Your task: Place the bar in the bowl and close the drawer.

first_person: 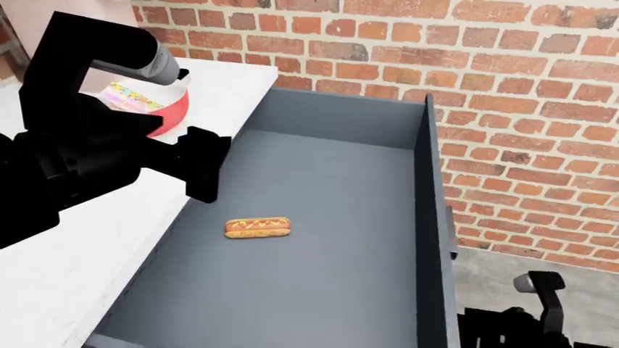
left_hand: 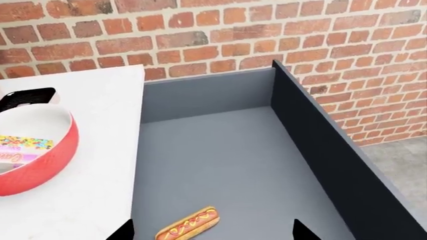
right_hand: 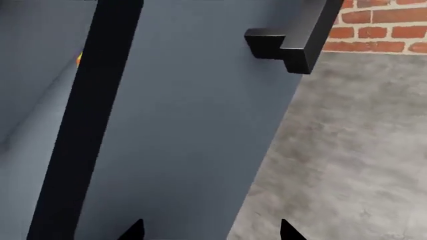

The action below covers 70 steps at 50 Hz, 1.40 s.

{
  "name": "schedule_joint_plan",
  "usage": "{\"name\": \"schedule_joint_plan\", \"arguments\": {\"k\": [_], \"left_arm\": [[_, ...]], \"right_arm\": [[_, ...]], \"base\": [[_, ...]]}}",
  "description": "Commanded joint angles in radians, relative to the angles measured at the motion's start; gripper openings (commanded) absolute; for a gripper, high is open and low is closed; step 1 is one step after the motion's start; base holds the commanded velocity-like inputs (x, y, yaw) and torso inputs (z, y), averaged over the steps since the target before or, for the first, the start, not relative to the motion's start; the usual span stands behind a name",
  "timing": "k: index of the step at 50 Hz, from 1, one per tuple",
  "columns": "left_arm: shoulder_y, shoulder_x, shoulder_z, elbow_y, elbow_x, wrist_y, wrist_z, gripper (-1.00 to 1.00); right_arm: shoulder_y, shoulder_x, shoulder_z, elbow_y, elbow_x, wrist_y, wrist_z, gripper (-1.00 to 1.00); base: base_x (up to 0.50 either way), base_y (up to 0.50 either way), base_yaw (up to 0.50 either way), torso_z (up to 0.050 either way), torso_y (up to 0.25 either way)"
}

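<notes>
The bar (left_hand: 23,149), a pink speckled packet, lies inside the red bowl (left_hand: 47,165) on the white counter (left_hand: 100,190); in the head view the bar (first_person: 133,96) and bowl (first_person: 170,113) show behind my left arm. The drawer (left_hand: 220,155) stands pulled out, with a hot dog (left_hand: 189,225) on its floor. My left gripper (left_hand: 213,233) hovers open and empty over the drawer's counter-side edge, beside the hot dog. My right gripper (right_hand: 212,231) is open and empty, facing the drawer's outer front (right_hand: 193,125) below its black handle (right_hand: 293,42).
A brick wall (first_person: 503,65) runs behind the counter and the drawer (first_person: 329,181). Grey floor (right_hand: 347,150) lies beyond the drawer front. The hot dog (first_person: 257,228) lies mid-floor in the drawer. My right arm (first_person: 517,322) sits low outside the drawer front.
</notes>
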Motion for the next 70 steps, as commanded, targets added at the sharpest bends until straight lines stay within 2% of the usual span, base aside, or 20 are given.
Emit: {"name": "schedule_joint_plan", "arguments": {"k": [1, 16, 25, 41, 60, 70], "left_arm": [[0.005, 0.008, 0.008, -0.003, 0.012, -0.001, 0.006, 1.0], [0.007, 0.005, 0.008, -0.008, 0.019, 0.001, 0.018, 1.0], [0.001, -0.01, 0.002, -0.003, 0.008, 0.002, 0.014, 1.0], [-0.002, -0.004, 0.01, -0.006, 0.014, 0.0, 0.016, 1.0], [0.006, -0.005, 0.012, -0.015, 0.031, 0.003, 0.031, 1.0], [0.004, -0.006, 0.015, -0.031, 0.04, 0.0, 0.04, 1.0]], "right_arm": [[0.033, -0.155, -0.068, 0.088, -0.099, 0.046, -0.131, 1.0], [0.109, -0.238, -0.074, 0.045, -0.166, 0.052, -0.137, 1.0], [0.153, -0.286, -0.093, -0.043, -0.217, 0.071, -0.081, 1.0], [0.207, -0.419, -0.055, -0.031, -0.166, 0.125, -0.066, 1.0], [0.283, -0.644, -0.079, 0.135, -0.197, 0.214, -0.116, 1.0], [0.281, -0.847, -0.053, 0.418, -0.151, 0.269, -0.148, 1.0]], "base": [[0.0, 0.0, 0.0, 0.0, 0.0], [0.0, 0.0, 0.0, 0.0, 0.0], [0.0, 0.0, 0.0, 0.0, 0.0], [0.0, 0.0, 0.0, 0.0, 0.0], [0.0, 0.0, 0.0, 0.0, 0.001], [0.0, 0.0, 0.0, 0.0, 0.0]]}}
